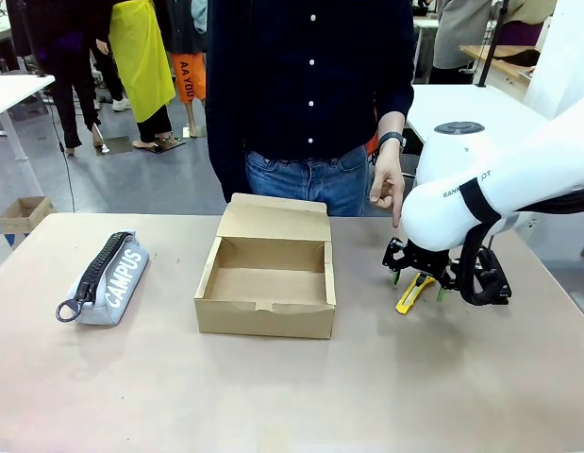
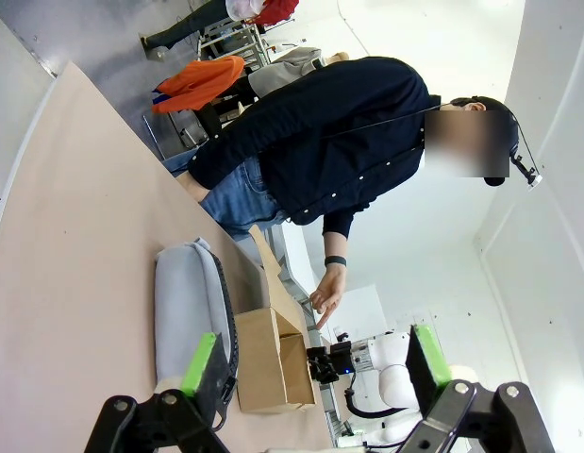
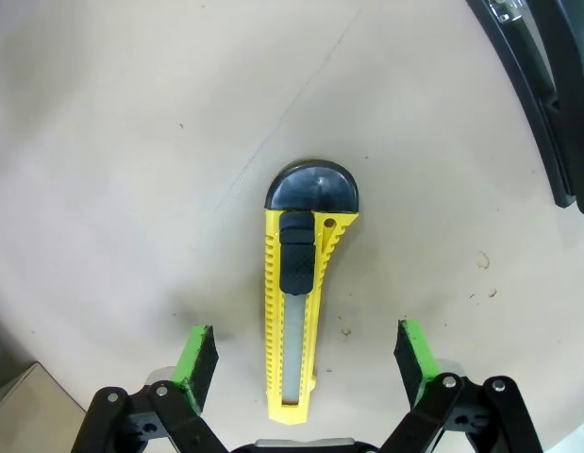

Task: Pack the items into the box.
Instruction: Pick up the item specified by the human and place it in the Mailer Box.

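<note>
The right gripper (image 3: pixel 307 347) stands with its green-padded fingers (image 3: pixel 199 351) spread wide on either side of the slim yellow-and-black plastic utility knife (image 3: pixel 296 311), neither pad touching it; the knife lies flat between them, its rounded black end toward 12 o'clock in the right wrist view. The left gripper (image 2: pixel 315 357) is likewise spread wide and grips nothing, raised above the table with the pouch and box beyond it. The knife rests on the plain beige tabletop (image 1: pixel 273 396), which is matt and lightly speckled, at 3 o'clock of the shallow brown cardboard box (image 1: pixel 263 319); the box is open and bare inside, its hinged flap standing up at 12 o'clock. At 9 o'clock of the box, well apart, lies the long grey fabric zip pouch (image 1: pixel 112 274) printed "CAMPUS" in white, ring pull toward the near edge. A person in a dark buttoned shirt and jeans stands at the far side, one hand (image 1: pixel 386 184) hanging with a finger pointing down near the knife. Behind are a grey floor and white tables. Counted: one knife, one pouch, one box, two grippers
</note>
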Robot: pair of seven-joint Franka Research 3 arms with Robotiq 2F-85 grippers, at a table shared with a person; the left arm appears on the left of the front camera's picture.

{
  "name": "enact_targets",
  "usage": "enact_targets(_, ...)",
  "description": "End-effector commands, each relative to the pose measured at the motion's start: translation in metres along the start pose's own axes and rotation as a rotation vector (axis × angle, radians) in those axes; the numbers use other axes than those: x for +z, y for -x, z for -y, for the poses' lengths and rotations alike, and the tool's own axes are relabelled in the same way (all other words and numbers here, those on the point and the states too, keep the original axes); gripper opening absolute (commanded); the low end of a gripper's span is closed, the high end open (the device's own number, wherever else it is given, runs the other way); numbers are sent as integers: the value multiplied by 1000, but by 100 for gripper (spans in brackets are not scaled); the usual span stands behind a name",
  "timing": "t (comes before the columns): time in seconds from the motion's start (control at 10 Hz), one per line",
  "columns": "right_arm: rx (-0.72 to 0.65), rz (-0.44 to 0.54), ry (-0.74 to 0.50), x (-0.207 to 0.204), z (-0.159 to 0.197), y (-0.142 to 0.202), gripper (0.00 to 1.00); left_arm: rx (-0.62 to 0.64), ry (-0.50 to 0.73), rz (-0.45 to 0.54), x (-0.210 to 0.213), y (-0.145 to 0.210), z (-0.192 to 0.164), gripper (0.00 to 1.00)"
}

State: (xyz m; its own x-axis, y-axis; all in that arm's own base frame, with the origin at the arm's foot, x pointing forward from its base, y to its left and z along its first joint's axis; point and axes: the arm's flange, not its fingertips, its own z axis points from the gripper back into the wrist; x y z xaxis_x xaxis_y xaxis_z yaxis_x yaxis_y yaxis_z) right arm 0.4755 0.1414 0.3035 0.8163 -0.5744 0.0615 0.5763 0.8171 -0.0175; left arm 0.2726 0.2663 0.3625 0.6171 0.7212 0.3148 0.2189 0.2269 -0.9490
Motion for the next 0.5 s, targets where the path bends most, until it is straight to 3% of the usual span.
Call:
enact_targets(0.0,-36,35,22,1,-9,0,100,3,22,13,0,-1,3,100)
enact_targets(0.1,-36,38,17,2,-9,0,100,3,22,13,0,-1,3,100)
enact_targets(0.2,-45,24,16,1,-8,-1,45,3,22,13,0,-1,3,100)
enact_targets(0.3,-49,18,16,0,-9,-1,44,3,22,13,0,-1,3,100)
enact_targets(0.4,-50,13,15,0,-8,0,0,3,22,13,0,-1,3,100)
